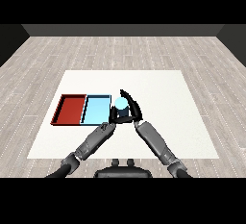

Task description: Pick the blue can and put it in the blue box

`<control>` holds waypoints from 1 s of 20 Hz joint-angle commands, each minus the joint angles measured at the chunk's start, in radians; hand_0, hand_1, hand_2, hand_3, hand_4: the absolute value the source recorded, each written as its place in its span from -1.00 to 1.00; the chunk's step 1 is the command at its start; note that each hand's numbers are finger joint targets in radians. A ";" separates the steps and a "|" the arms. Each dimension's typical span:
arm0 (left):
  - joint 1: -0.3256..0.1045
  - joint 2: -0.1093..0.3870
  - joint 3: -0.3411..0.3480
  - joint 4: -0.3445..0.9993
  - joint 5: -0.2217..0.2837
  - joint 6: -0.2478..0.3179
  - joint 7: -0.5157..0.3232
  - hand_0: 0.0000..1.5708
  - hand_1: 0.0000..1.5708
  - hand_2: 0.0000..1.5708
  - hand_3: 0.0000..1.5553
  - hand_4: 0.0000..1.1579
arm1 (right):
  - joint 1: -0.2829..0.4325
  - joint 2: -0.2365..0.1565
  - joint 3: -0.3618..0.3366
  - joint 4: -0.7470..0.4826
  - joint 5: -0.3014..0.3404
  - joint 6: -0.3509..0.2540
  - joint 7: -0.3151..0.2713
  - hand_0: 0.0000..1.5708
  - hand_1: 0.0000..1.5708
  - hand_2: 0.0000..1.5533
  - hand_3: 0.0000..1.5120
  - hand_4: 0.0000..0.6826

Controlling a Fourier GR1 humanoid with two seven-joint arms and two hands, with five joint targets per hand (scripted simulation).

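The blue can (120,104), with its pale blue top showing, stands upright just to the right of the light blue tray (95,98). My right hand (134,108) is curled round the can from the right and from the near side. Whether the can rests on the table or hangs a little above it cannot be told. My left hand (113,117) is a dark shape at the end of its forearm, close by the can's lower left side and next to the blue tray's near right corner.
The red tray (69,96) lies against the left side of the blue tray, and both show bare bottoms. All of this rests on the white table (168,103), whose wide surface stretches to the right and back.
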 commanded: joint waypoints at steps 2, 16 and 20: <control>-0.021 -0.004 0.034 0.020 -0.019 0.006 0.017 1.00 1.00 1.00 0.92 0.98 | -0.018 -0.028 -0.123 -0.002 -0.022 0.030 -0.003 -1.00 -1.00 -1.00 -1.00 -1.00; 0.032 0.112 0.177 -0.032 -0.039 -0.012 0.002 1.00 1.00 1.00 0.90 0.99 | 0.250 -0.131 -0.326 -0.412 -0.247 0.181 0.000 -1.00 -1.00 -1.00 -1.00 -1.00; 0.016 0.186 0.248 0.036 -0.043 -0.067 -0.006 1.00 1.00 0.99 0.89 0.98 | 0.240 -0.167 -0.421 -0.378 -0.277 0.212 -0.029 -1.00 -1.00 -1.00 -1.00 -1.00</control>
